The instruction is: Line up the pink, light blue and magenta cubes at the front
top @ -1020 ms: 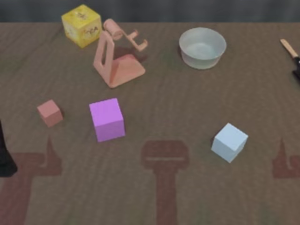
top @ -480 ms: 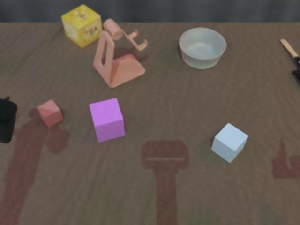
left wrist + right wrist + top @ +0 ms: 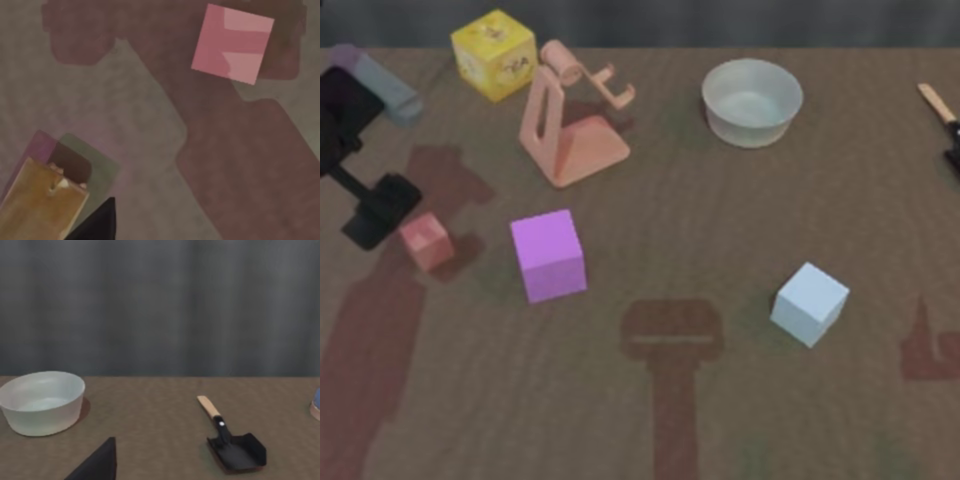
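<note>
While the left gripper [image 3: 382, 208] hangs over the table's left side just beside the pink cube [image 3: 425, 241], I honestly can't tell how far its fingers are spread, and it doesn't look like it has hold of anything. The left wrist view looks straight down on that pink cube [image 3: 233, 44], sitting in the arm's shadow. Behind it, near the far edge, there's a yellow cube with printed faces [image 3: 494, 54], and next to that a salmon-pink stand [image 3: 570, 118] with a hooked arm. The magenta cube [image 3: 549, 255] sits right of the pink one, well apart from it. Further right is a pale bowl [image 3: 752, 101] at the back, then the light blue cube [image 3: 809, 304] nearer the front. All 4 cubes are flat on the table [image 3: 720, 210], not lined up. At the far right edge lies a small black shovel with a wooden handle [image 3: 231, 438]. The right gripper isn't visible in the top view.
</note>
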